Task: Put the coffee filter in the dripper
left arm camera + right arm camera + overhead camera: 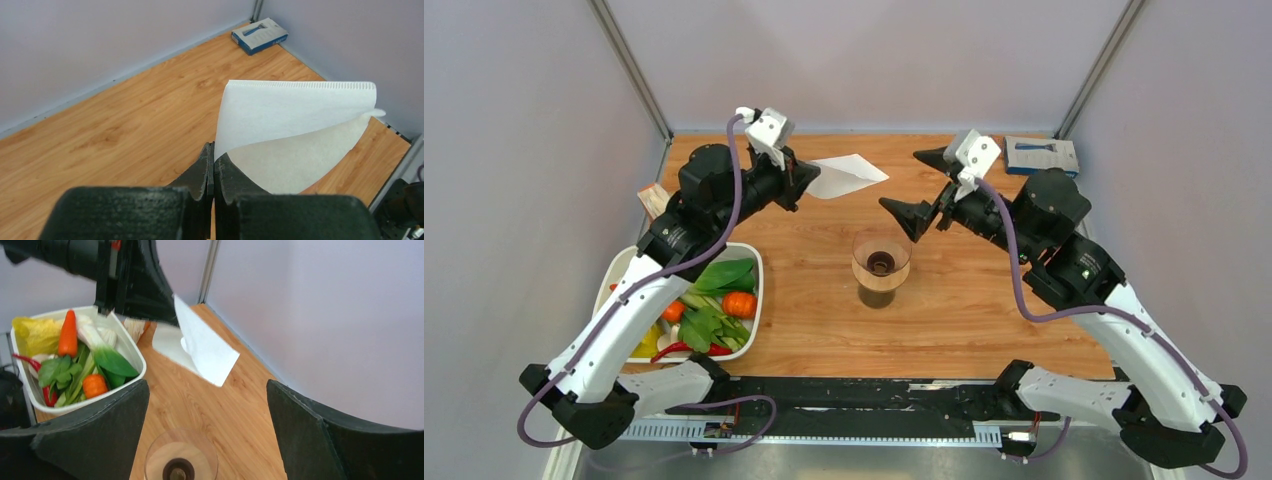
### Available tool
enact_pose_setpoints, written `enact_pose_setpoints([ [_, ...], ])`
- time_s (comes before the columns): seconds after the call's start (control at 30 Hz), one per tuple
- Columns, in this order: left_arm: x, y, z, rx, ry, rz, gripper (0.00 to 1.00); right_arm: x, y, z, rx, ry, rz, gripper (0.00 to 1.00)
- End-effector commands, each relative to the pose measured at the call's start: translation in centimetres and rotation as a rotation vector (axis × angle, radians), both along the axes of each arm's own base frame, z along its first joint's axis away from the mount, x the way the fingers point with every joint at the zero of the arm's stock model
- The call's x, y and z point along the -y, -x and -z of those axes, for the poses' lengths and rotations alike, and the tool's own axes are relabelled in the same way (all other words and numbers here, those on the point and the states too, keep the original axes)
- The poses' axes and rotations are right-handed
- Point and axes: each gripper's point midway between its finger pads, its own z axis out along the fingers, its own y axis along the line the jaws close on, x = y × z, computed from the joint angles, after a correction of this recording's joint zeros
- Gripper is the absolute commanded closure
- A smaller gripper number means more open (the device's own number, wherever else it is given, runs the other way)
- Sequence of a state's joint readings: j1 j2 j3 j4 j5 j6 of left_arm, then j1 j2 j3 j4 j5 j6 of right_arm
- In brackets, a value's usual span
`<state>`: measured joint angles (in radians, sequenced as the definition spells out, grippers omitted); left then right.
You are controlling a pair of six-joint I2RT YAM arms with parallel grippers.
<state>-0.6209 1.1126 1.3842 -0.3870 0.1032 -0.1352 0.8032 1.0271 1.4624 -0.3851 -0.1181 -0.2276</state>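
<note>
Left gripper [800, 186] pinched closed, raised; right gripper [914, 183] jaws spread wide, raised opposite.

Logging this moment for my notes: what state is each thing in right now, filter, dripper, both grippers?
coffee filter, off the table, pinched at one corner, layers partly parted.
dripper, upright, no filter in it.
left gripper, jaws shut on the coffee filter.
right gripper, jaws open, empty.
tray, holding vegetables.
</note>
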Motion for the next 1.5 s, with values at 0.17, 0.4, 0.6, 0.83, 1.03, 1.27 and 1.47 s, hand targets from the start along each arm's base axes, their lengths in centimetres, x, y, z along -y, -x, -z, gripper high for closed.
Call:
enact_pose_setpoints([
  [0.17, 1.9, 4.7, -3.0, -0.155, 0.304, 0.364, 1.0, 2.6, 3.2, 2.6, 0.214, 0.134, -0.059, 0.16],
  [0.4, 2.9, 7.5, -2.6, -0.277, 0.374, 0.554, 1.0, 1.8, 3.3, 1.4, 0.274, 0.157, -0.099, 0.37],
  [0.6, 2.7, 7.9, -1.3, -0.288, 0.321, 0.559, 1.0, 0.0, 4.1, 1.1, 0.301, 0.171, -0.207, 0.41],
  [0.83, 3.4, 9.2, -0.8, -0.304, 0.302, 0.61, 1.0, -1.5, 3.6, 2.2, 0.299, 0.211, -0.258, 0.6],
  [1.03, 3.7, 9.4, -0.6, -0.323, 0.301, 0.623, 1.0, -2.0, 3.6, 3.3, 0.3, 0.239, -0.286, 0.91],
  [1.27, 4.6, 10.0, -0.6, -0.351, 0.3, 0.656, 1.0, -2.6, 3.6, 4.1, 0.303, 0.281, -0.321, 1.0],
  [1.47, 5.1, 10.4, -0.7, -0.366, 0.304, 0.679, 1.0, -2.9, 3.2, 5.2, 0.298, 0.317, -0.329, 1.0],
])
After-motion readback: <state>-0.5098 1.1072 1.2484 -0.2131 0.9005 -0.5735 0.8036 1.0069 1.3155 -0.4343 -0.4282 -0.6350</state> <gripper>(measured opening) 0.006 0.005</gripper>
